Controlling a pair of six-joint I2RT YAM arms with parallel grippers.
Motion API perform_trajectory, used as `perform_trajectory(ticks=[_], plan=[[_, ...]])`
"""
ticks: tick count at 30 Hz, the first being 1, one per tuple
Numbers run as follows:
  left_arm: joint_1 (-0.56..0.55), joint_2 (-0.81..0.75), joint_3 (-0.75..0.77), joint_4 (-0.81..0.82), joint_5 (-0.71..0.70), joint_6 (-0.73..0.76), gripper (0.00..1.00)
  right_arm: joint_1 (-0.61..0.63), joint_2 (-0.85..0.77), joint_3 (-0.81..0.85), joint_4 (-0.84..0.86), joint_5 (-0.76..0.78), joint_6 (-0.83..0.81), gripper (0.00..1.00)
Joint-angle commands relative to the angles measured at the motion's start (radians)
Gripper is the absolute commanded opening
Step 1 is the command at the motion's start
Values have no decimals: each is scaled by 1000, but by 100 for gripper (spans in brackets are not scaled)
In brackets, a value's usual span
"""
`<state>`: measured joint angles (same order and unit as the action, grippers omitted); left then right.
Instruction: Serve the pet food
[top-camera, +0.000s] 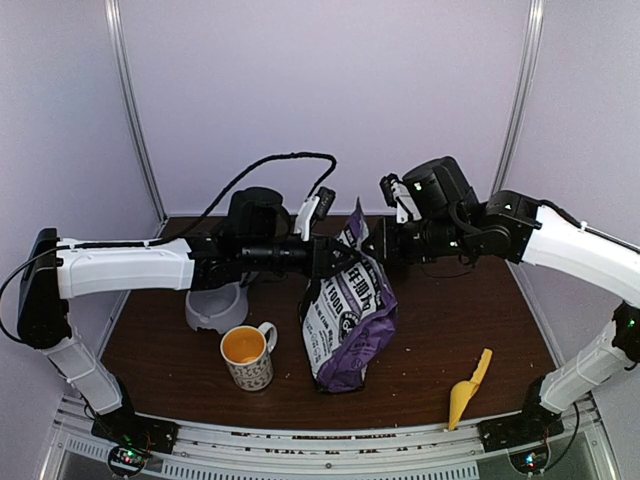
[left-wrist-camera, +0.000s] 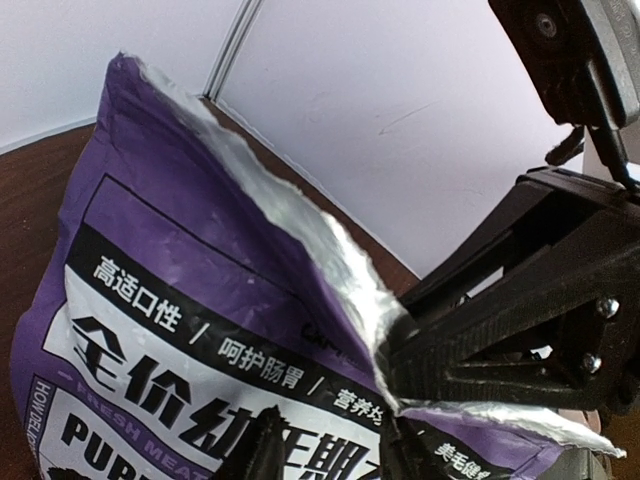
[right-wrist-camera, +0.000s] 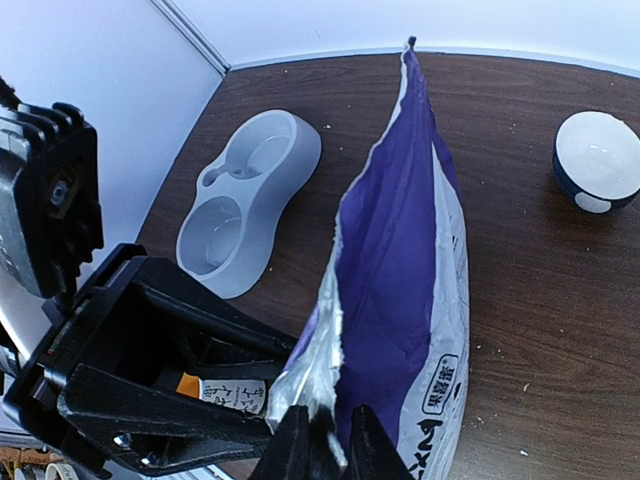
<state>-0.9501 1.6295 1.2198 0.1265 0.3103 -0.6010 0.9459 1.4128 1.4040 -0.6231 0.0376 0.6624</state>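
Purple foil, torn ragged along the top, is what the right claw is closing on. The purple bag (top-camera: 345, 320) stands slumped at the centre of the overhead view. The left gripper (top-camera: 328, 258) is part open at one lip of its mouth, and the right gripper (top-camera: 372, 244) is closing narrowly on the opposite lip, the two nearly facing each other. No kibble shows; it is presumably down inside the bag. The step in hand looks like spreading the mouth open. To do it well, the arms should draw apart evenly and gently, since the torn edge could rip further or slip from a pinch. The base should sit planted so the bag does not topple toward the mug (top-camera: 247, 357) at lower left. The grey double feeder (top-camera: 215, 305), just left of the bag, seems the likely target. The yellow scoop (top-camera: 468, 388) lies at lower right, well apart.
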Motion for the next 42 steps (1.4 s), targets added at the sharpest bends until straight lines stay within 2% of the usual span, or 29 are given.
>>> perform_trajectory(ticks=[1,4,8,10,16,28,32,39,42], plan=[[-4,3,41,50,6,3,34,7,15,-1,-76,50,7,8],[-4,-1,41,51,3,1,34,7,7,-3,-72,56,3,0],[-4,-19,33,63,-14,-17,36,7,-3,-6,-57,47,-3,0],[-4,-34,28,78,-30,-27,42,7,-9,-12,-42,38,-7,0],[-1,-21,70,54,-80,-71,54,7,-23,-31,-6,12,-4,0],[14,33,117,39,-82,-117,61,10,-42,-48,7,14,-6,0],[17,41,130,26,-68,-115,62,8,-50,-52,9,17,-6,0],[17,56,144,-3,-58,-112,50,10,-64,-60,8,27,-9,0],[17,68,154,-17,-51,-113,49,11,-69,-65,17,21,-12,0]])
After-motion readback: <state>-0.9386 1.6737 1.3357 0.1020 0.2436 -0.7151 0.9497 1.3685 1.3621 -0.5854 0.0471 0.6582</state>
